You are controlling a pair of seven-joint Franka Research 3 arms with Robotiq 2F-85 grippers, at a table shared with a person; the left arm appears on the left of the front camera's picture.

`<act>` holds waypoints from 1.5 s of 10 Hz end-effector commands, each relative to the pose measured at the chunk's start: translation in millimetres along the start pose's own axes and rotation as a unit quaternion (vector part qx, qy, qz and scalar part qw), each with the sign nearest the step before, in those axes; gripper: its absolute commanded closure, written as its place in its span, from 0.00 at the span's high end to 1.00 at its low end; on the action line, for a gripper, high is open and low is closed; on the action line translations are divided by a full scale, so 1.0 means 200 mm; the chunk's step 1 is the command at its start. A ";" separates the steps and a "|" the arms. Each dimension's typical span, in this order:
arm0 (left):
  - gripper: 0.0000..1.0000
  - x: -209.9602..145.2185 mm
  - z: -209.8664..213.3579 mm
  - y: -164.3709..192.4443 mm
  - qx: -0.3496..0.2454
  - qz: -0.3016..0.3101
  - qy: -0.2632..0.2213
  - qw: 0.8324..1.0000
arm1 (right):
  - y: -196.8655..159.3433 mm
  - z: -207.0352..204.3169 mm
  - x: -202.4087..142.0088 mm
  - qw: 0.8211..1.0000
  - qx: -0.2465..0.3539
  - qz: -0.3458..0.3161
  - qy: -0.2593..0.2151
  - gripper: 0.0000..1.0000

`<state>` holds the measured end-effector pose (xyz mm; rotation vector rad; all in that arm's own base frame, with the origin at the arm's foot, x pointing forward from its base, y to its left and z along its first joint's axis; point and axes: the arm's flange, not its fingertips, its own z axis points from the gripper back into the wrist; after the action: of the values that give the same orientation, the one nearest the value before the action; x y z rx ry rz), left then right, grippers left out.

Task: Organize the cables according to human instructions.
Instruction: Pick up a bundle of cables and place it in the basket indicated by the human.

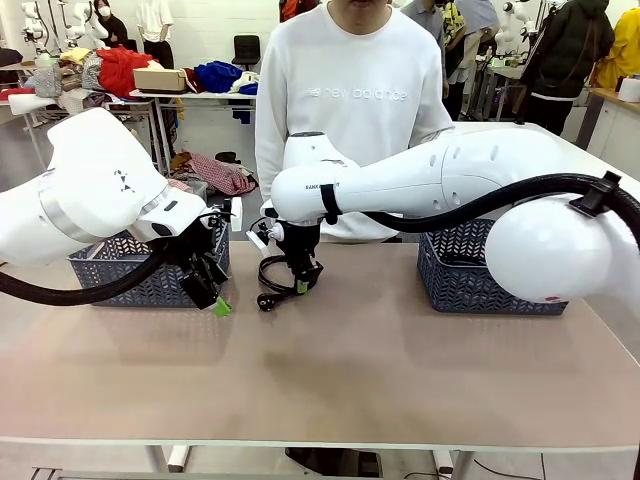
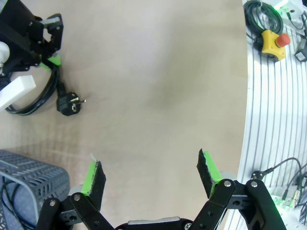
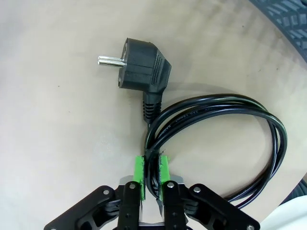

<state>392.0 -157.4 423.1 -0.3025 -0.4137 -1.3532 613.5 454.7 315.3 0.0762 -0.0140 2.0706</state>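
1. Nearest to us is the bare front of the pale beige, smooth-topped table [image 1: 330, 390].
2. Over its left part hangs our left gripper [image 2: 151, 175], black with green pads, jaws spread wide with only tabletop between them. In the front view it [image 1: 213, 296] tilts down just in front of the left basket.
3. Toward the middle of the table we see the thin black coiled power cable [image 3: 225, 124], lying as a loop of several strands on the tabletop. Its chunky black plug [image 3: 141, 64] with metal pins rests flat on the table just beside the loop, on the near-left side in the front view [image 1: 267, 301].
4. Our right gripper [image 3: 151, 172] is pressed together on that cable, pinching the bundled strands between its green pads close to where the plug's lead joins the loop. In the front view it [image 1: 300, 285] points straight down at the coil [image 1: 272, 268], the white right arm reaching across from the right side.
5. Farther back on the left stands a dark grey perforated plastic basket [image 1: 120, 270]; the left wrist view shows black cord inside it [image 2: 9, 191].
6. At the far right stands a second dark grey perforated plastic basket [image 1: 470, 275], partly covered by the right arm.
7. Beyond the far edge a person in a white sweatshirt [image 1: 350, 90] stands facing us at the middle.
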 end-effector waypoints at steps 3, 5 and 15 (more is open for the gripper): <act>1.00 -0.01 0.01 0.00 -0.003 0.003 0.000 1.000 | -0.05 0.03 0.02 1.000 0.006 -0.021 0.007 0.00; 1.00 -0.01 0.01 0.00 -0.003 0.003 0.000 1.000 | -0.04 0.05 0.01 0.999 0.007 -0.034 0.004 0.00; 1.00 -0.01 0.01 0.00 -0.003 0.003 0.000 1.000 | 0.45 0.88 -0.19 0.968 -0.033 -0.247 0.022 0.00</act>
<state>392.0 -157.4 423.2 -0.3024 -0.4140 -1.3532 590.8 391.1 486.8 0.0064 -0.0494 1.6264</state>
